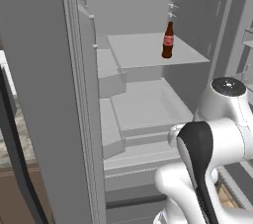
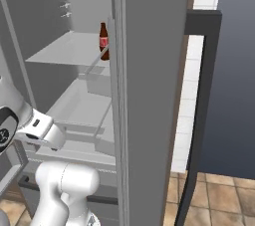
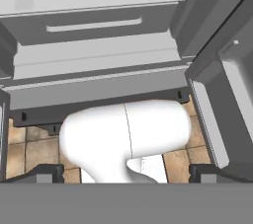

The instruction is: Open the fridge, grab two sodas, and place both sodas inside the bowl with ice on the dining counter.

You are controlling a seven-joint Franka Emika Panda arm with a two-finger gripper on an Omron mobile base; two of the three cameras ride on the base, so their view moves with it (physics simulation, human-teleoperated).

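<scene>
Jaws apart, gripping nothing | fridge (image 1: 44,94) doors open | cola bottle (image 1: 168,40) upright on upper shelf | hand view: lower drawer (image 3: 94,23)

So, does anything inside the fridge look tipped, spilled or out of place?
Nothing stands out. The fridge is open, and the cola bottle stands upright on a shelf, with no spill around it. The shelves and the drawer look level and shut.
</scene>
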